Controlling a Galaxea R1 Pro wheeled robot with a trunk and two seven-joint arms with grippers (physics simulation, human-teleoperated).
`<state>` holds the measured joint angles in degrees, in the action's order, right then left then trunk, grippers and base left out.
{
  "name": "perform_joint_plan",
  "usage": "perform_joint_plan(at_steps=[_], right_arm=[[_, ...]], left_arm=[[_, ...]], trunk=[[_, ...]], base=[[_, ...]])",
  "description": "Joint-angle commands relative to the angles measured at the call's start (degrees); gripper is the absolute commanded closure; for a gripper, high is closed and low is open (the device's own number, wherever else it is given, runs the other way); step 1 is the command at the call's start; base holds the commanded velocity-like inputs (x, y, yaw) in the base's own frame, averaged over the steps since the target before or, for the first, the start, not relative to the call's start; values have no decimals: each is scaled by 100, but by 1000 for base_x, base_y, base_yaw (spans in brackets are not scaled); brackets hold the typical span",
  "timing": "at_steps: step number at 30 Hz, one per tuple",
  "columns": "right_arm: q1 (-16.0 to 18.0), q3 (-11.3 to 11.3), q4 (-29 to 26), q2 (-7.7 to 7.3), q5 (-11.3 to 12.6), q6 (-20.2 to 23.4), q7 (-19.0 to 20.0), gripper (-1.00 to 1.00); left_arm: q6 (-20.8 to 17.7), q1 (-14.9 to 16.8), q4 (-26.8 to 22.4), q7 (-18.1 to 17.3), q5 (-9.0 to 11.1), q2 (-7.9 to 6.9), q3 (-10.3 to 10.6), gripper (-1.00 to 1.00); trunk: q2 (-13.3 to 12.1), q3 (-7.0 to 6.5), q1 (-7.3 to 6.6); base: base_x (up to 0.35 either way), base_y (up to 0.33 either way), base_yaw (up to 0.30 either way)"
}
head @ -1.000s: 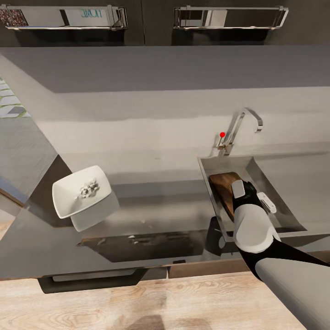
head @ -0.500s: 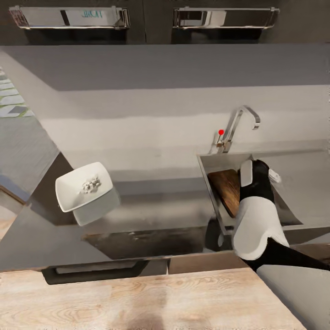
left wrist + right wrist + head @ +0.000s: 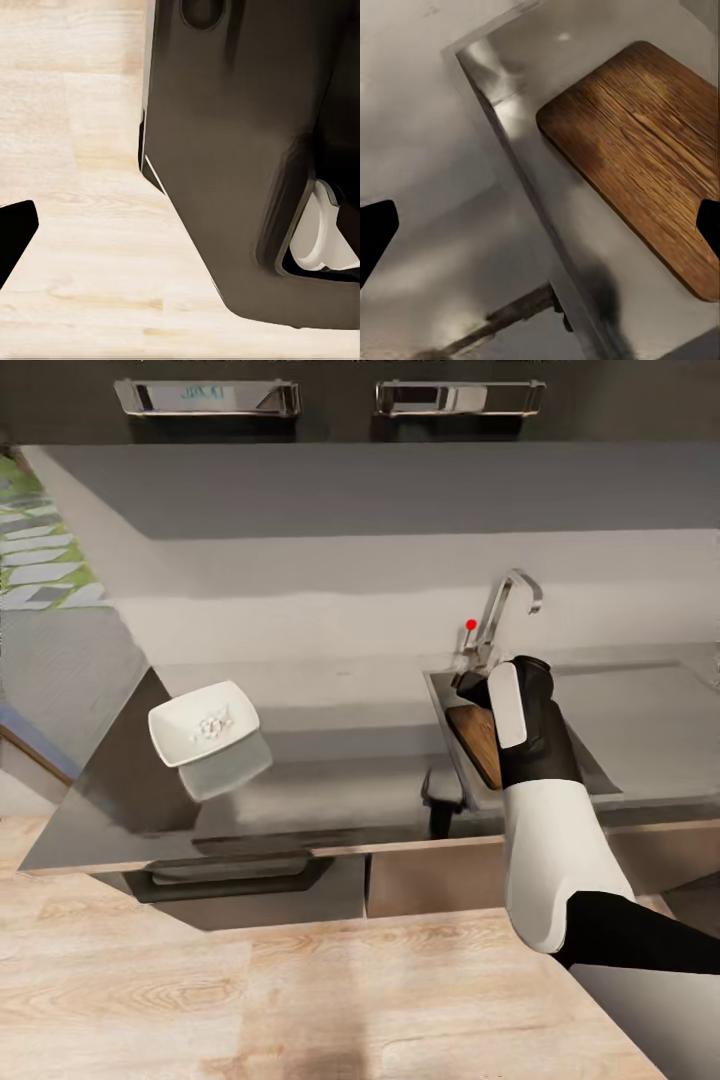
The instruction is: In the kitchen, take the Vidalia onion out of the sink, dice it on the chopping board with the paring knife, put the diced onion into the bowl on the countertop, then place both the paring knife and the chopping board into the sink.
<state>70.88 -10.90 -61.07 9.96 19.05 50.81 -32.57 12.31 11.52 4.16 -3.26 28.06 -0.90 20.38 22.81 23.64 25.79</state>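
While the right arm hangs above the sink (image 3: 600, 780), the chopping board (image 3: 649, 146) lies inside the basin, leaning against the wall nearest the bowl, its wood grain plain in the right wrist view. That view shows the right gripper (image 3: 540, 229) with its two dark fingertips at the far edges of the picture, spread wide and holding nothing. The left gripper is spread wide too: its wrist view looks at pale wood flooring and a dark part of the robot's body, with one dark fingertip (image 3: 15, 236) at each side edge.

The bowl (image 3: 203, 722) stands on the glossy surface (image 3: 330, 800) well apart from the sink, on the side away from the tap (image 3: 505, 610), with pale diced pieces inside. I cannot find the paring knife in these pictures, so whether it already rests in the basin is unclear.

Judging by this, the board seems placed and the step in hand is clearing the arm. To do it well, lift straight up from the sink before swinging away, keeping the open fingers from catching the board's raised edge or the tap just beyond it. Then confirm where the knife is before treating the task as finished.
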Motion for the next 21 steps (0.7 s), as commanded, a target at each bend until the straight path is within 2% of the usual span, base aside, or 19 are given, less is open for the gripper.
perform_joint_plan(at_steps=[1, 6, 21], right_arm=[[8, 7, -3, 4, 57, 7, 21, -100], [3, 13, 55, 4, 43, 7, 183, -100], [-13, 18, 277, 4, 20, -18, 225, -100]], left_arm=[[33, 8, 23, -34, 59, 3, 45, -100], [26, 7, 23, -34, 59, 3, 45, -100], [26, 8, 23, -34, 59, 3, 45, -100]], trunk=[[10, 9, 0], [10, 9, 0], [10, 9, 0]], base=[[-338, 0, 0], [-338, 0, 0], [-338, 0, 0]])
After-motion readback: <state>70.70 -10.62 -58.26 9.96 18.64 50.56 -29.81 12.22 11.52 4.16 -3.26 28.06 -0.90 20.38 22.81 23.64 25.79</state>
